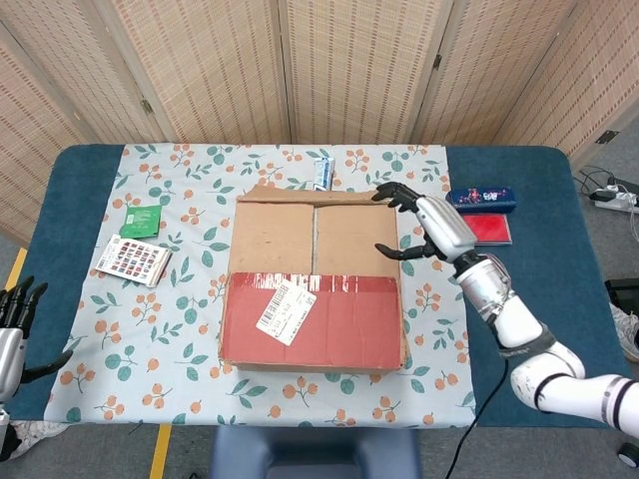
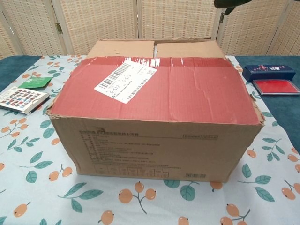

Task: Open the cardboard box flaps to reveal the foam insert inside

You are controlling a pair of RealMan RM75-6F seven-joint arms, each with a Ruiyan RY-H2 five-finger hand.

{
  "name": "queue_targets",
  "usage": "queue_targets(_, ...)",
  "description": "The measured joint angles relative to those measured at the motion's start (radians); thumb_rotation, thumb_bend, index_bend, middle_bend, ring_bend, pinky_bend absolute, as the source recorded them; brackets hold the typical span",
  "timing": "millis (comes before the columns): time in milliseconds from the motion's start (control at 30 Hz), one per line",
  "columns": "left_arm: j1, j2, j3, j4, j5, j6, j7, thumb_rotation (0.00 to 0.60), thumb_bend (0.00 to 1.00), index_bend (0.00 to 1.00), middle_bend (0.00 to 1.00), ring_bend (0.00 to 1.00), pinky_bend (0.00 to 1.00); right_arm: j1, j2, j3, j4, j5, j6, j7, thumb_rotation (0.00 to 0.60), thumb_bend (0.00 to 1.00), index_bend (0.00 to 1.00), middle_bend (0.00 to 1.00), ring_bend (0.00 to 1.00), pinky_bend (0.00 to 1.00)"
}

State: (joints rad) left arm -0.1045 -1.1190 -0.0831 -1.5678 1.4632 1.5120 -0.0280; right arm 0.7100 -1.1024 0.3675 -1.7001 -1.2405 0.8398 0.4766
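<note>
Blue table (image 1: 90, 180) — floral cloth (image 1: 190, 299) under cardboard box (image 1: 315, 284) — wicker screens (image 1: 200, 70) behind.

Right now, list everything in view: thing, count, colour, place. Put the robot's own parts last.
cardboard box: one, brown, mid-table; near red flap closed, two inner brown flaps closed.
shipping label: one, white, on the red flap.
tablecloth: one, white with leaves and orange fruit, under the box.
table: one, dark blue top.
green packet: one, on the cloth left of the box.
patterned card pack: one, multicoloured, just in front of the green packet.
tube: one, white and blue, behind the box.
navy case: one, right of the box.
red pad: one, beside the navy case.
folding screen: wicker, beige, behind the table.
right hand: fingers spread, over the box's far right corner.
left hand: fingers apart, at the table's left edge.
</note>
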Motion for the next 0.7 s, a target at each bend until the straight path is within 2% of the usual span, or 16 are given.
queue_targets(200,0.006,0.003,-0.015,-0.006,-0.024,0.008,0.000,0.600,0.19,0.00,0.00,0.00,0.00,-0.041,0.108,-0.019,-0.067,-0.078,-0.106,0.408,0.428,0.30,0.24,0.20,0.28,0.31)
queue_targets(400,0.006,0.003,-0.017,-0.003,-0.028,0.004,0.002,0.600,0.19,0.00,0.00,0.00,0.00,-0.046,0.163,-0.057,-0.084,-0.204,-0.217,0.749,0.428,0.30,0.24,0.19,0.28,0.31)
queue_targets(533,0.004,0.003,-0.018,-0.001,-0.031,-0.002,0.000,0.600,0.19,0.00,0.00,0.00,0.00,-0.036,0.175,-0.103,-0.062,-0.312,-0.242,0.865,0.426,0.30,0.24,0.19,0.28,0.31)
queue_targets(700,0.002,0.001,-0.018,0.002,-0.031,-0.006,0.004,0.600,0.19,0.00,0.00,0.00,0.00,-0.015,0.175,-0.164,-0.021,-0.383,-0.217,0.952,0.428,0.30,0.24,0.19,0.28,0.31)
